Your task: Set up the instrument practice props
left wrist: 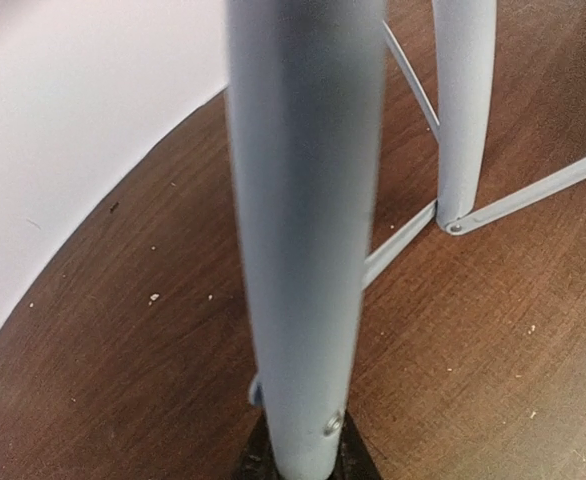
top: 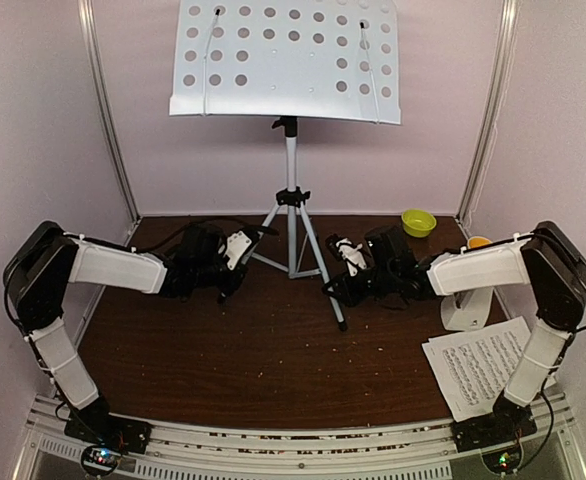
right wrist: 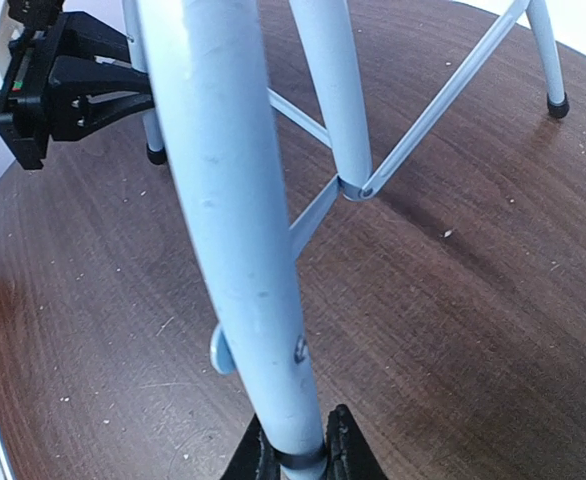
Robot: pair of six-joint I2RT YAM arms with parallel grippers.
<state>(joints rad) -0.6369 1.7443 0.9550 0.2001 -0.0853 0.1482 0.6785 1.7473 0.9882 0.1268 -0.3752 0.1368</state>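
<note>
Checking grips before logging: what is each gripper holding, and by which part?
Both hold the music stand: left gripper on one tripod leg, right gripper on another.

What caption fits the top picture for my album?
The left hand and right hand each hold a leg of the music stand; sheet music lies nearby.

Table (top: 273,370): dark brown wood-grain top with pale specks scattered across it. Tripod music stand (top: 291,200) stands rear centre, its black-tipped feet on the wood. Yellow-green bowl (top: 418,221) sits rear right. White mug (top: 479,242), orange inside, is near the bowl on its right and mostly hidden. White metronome (top: 465,312) is on the right side. Two overlapping sheet-music pages (top: 478,365) lie flat at the near right corner, just in front of the metronome.
</note>
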